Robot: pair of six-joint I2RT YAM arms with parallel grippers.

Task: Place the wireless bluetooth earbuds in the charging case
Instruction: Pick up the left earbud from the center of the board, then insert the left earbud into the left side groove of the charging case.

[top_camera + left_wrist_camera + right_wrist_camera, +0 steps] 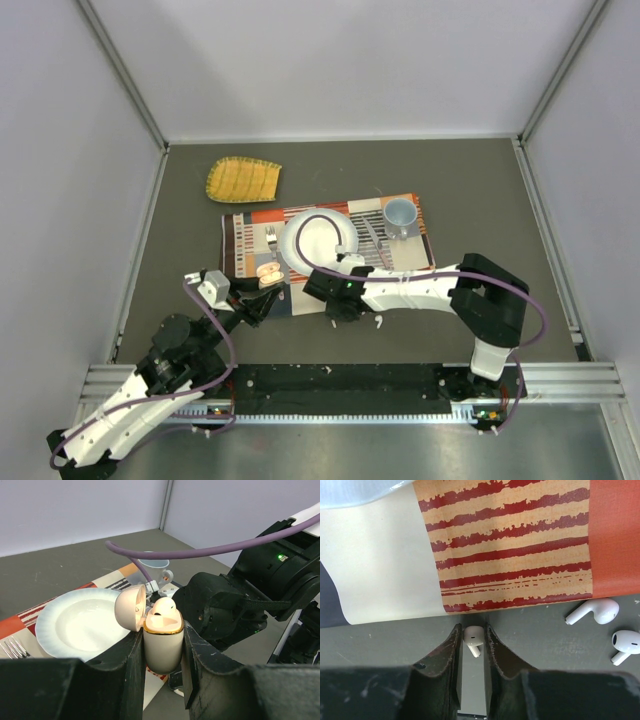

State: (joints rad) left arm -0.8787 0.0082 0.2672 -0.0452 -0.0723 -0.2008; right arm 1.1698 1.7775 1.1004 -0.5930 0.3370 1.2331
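The white charging case (pixel 160 655) with a gold rim stands upright between the fingers of my left gripper (pixel 162 635), which is shut on it. Its lid (pixel 131 607) hangs open to the left, and one earbud (pixel 164 607) sits in the case. In the top view the case (pixel 270 273) is held over the placemat's front left corner. My right gripper (pixel 472 636) is down on the grey table just in front of the placemat edge, shut on the head of a white earbud (pixel 473 634). Two more earbuds (pixel 597 611) (pixel 625 644) lie loose on the table to its right.
A striped placemat (pixel 250 235) carries a white plate (pixel 318 240), a fork (pixel 270 240) and a pale blue mug (pixel 400 215). A yellow ribbed dish (pixel 243 180) lies at the back left. The right arm's black wrist (pixel 225 610) sits close beside the case.
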